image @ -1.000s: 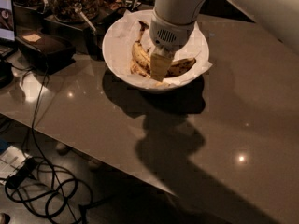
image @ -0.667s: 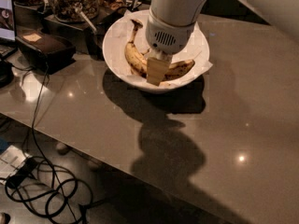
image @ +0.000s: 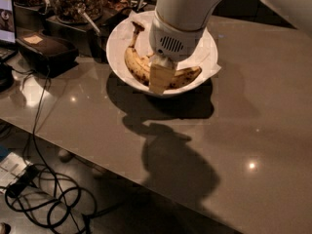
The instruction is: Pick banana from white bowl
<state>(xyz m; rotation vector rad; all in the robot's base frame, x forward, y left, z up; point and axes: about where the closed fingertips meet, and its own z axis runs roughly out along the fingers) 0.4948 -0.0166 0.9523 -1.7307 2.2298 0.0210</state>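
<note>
While the arm hangs over the counter, the gripper sits low at the near side of the white bowl, its pale tip pointing down, gripping one banana by its middle. The wrist housing hides the rest. A second ago that tip was a touch deeper into the bowl, and now it has slid toward the near rim. The arm above it looms larger than it did.

The banana hangs from the gripper just over the bowl, stem up toward the far rim, and its speckled curve sweeps down to meet the gripper. A little more of it shows now. A second ago the wrist covered only a small part of that arc. The banana's other end sticks out to the right of the tip, moving with the gripper. Crumpled paper pokes over the bowl's right rim.

Out from there, the bowl has not shifted on the grey table, and the arm's shadow spreads across the surface below it. A black case sits to the left, jars stand behind it, and cables coil on the floor.
</note>
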